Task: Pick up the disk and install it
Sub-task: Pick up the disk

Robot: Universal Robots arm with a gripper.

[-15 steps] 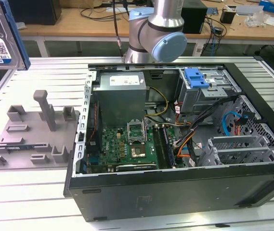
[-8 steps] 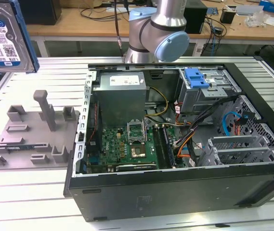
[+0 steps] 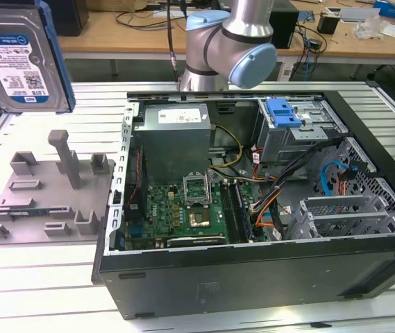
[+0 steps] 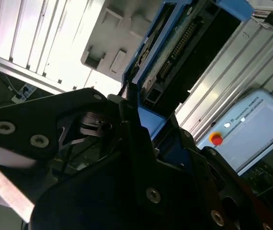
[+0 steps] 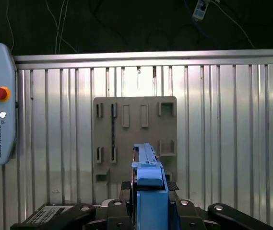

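Pincer (image 5: 149, 203) clamps disk (image 5: 145, 158) edge-up, clear above fixture (image 5: 135, 124)

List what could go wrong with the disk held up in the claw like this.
1. The claw seems to grip the disk by one end only, high above the grey fixture. A slip could drop it onto the fixture's posts.
2. Loose cables lie beside the drive bay in the case. The disk might snag them going in.
3. The bay opening looks tight, so a tilted disk could jam against its frame.
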